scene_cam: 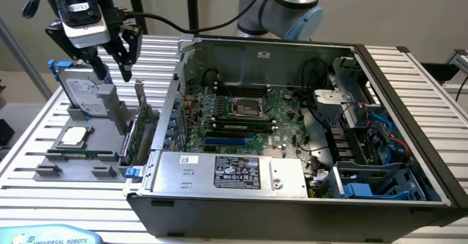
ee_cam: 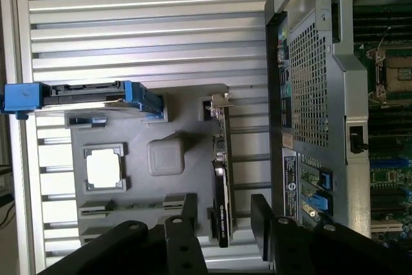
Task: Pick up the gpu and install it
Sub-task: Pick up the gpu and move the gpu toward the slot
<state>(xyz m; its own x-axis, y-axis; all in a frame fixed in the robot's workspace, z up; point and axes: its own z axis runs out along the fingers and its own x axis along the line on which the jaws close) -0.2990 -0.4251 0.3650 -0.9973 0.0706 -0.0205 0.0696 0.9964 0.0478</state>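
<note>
Overhead, the gripper hangs with its two black fingers spread well apart, clamped on nothing. In the wrist view the gpu lies in line with the gap between them; whether a fingertip brushes its silver bracket I cannot tell. The gpu stands on edge in the grey holder, along the holder's edge just beside the open computer case. The holder sits on the ribbed table. A hard drive with blue rails stands upright at the holder's back edge, and a square CPU chip lies flat in front of it. A blue cover at the table's edge reads "UNIVERSAL ROBOTS". The label on the power supply is too small to read.
</note>
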